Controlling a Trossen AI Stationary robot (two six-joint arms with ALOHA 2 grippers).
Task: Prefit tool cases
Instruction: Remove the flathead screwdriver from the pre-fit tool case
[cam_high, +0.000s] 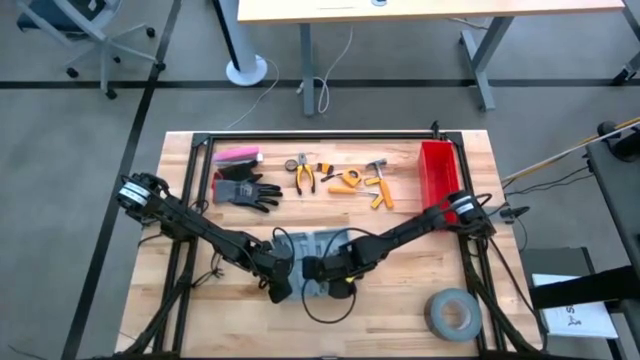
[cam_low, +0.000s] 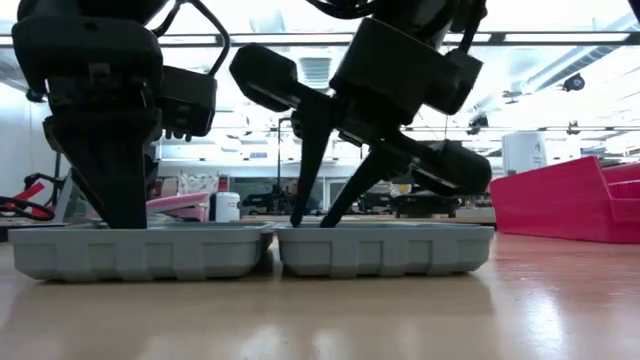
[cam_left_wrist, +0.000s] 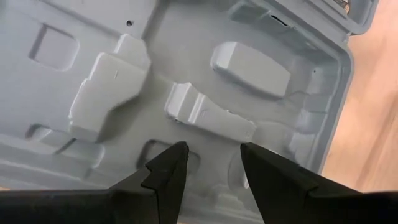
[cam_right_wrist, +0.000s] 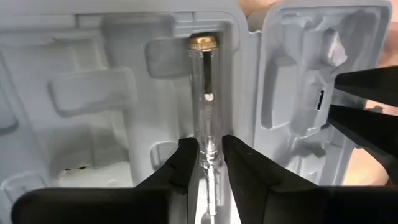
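Bench (cam_high: 200, 330): pale wooden top in a dark frame; grey floor, an office chair and another desk lie beyond it.
Tool case (cam_high: 318, 262): grey-blue, lying open and flat at the near middle of the bench, both moulded halves facing up, right under both sets of fingers.
Red bin (cam_high: 436, 172): far right, well apart from the fingers.
Grey tape roll (cam_high: 452, 312): near right corner, unused.
Loose tools (cam_high: 340, 178): black gloves, pliers and orange-handled pieces lined up along the far side, probably waiting for their slots.
Left gripper (cam_left_wrist: 212, 169): fingers apart and empty, tips down in one half of the case; likely pinning it so it cannot slide.
Right gripper (cam_right_wrist: 210, 160): fingers clamped on the clear tester screwdriver (cam_right_wrist: 205, 106), which lies lengthwise in a narrow slot beside the hinge.
Step, as I judge it: seating the screwdriver; letting go should follow once it sits flush.
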